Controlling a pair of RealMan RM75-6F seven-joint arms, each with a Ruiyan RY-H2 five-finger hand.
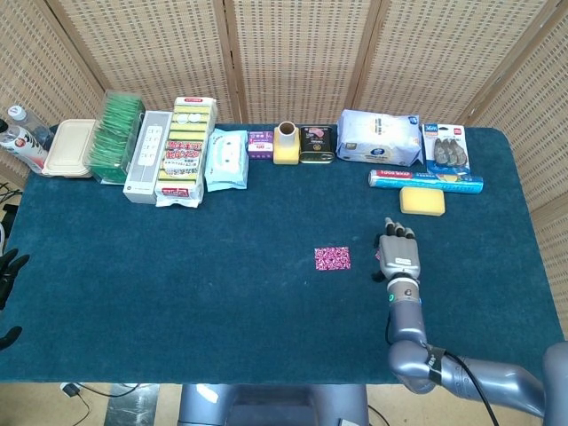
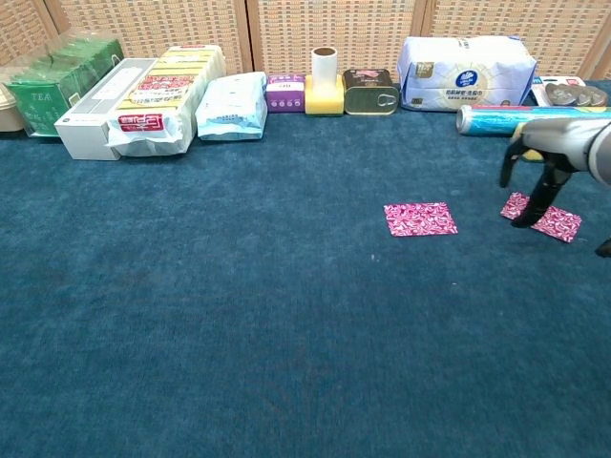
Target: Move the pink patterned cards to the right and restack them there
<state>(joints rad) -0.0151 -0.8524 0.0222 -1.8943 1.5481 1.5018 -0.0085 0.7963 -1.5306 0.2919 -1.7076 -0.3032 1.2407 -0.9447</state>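
Observation:
One pink patterned card lies flat near the table's middle, also seen in the chest view. A second pink card lies flat to its right; the head view hides most of it under my right hand. In the chest view the right hand hovers over that card with its fingers spread, and one fingertip passes above the card's left part. Nothing is gripped in it. Only a dark sliver of my left hand shows at the table's far left edge, and I cannot make out its pose.
A yellow sponge and a blue roll lie just behind the right hand. Along the back edge stand a tissue pack, a can, a yellow holder, wipes and boxes.

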